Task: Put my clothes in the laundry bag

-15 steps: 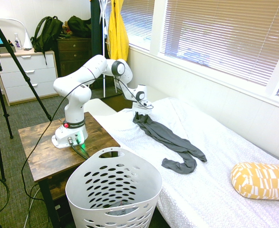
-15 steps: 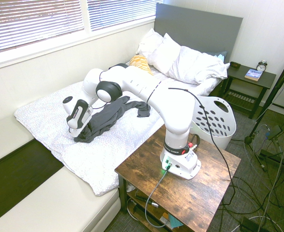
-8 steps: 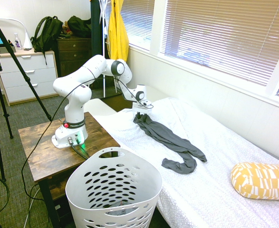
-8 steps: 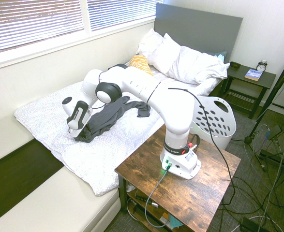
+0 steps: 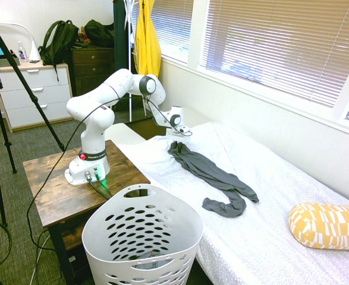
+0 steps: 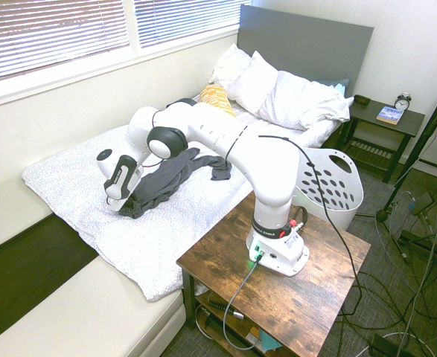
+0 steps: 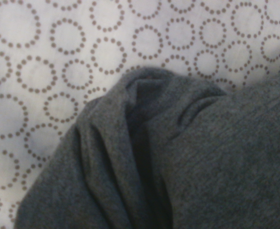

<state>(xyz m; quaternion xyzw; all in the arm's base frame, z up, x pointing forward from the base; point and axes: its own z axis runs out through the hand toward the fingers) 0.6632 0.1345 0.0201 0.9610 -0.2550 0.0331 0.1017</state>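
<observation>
Grey clothes (image 5: pixel 213 173) sprawled on bed

the clothes (image 5: pixel 213 172) are plain dark grey. the bed sheet (image 7: pixel 58 57) is white with rings of small brown dots. the laundry bag (image 5: pixel 141 237) is white, the pillow (image 5: pixel 326 225) yellow with white marks.

— Where's the dark grey garment (image 5: pixel 213 174)?
— Stretched across the white bed (image 5: pixel 269 225), one end bunched under the gripper (image 5: pixel 177 141), the other curled toward the yellow patterned pillow (image 5: pixel 327 224).
— And the gripper itself?
— Pointing down at that bunched end; whether its fingers have it can't be made out.
— The white laundry basket (image 5: pixel 142 237)?
— On the floor beside the wooden table (image 5: pixel 49 191), well apart from the garment.
</observation>
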